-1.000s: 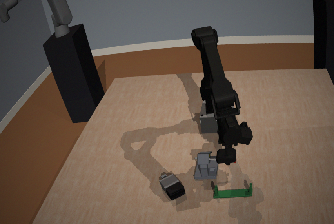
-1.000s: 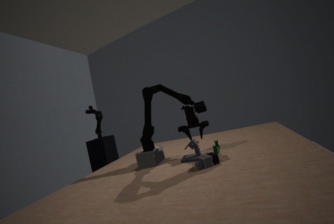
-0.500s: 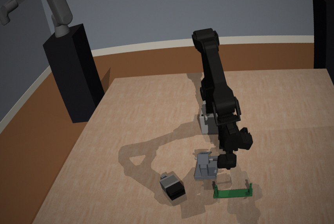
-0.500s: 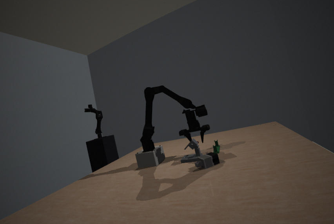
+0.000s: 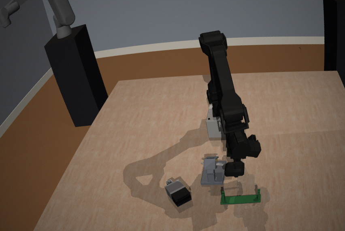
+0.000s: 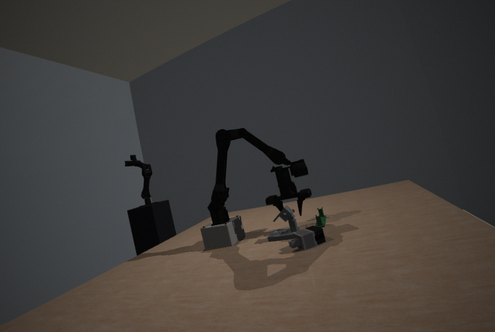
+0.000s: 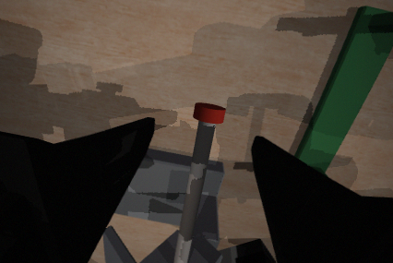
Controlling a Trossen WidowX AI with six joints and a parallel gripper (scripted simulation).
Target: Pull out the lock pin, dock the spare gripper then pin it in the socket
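Red-capped pin [image 7: 208, 113] between open tool [image 7: 203, 145], green rack [image 7: 348, 88] beside

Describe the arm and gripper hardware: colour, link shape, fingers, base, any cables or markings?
The blocky matte-black six-joint arm has boxy faceted links and no visible cables or markings. It stands on a light grey box-shaped base. The black parallel-jaw gripper carries two black wedge-shaped fingers tapering to points, plain-surfaced in the wrist view.
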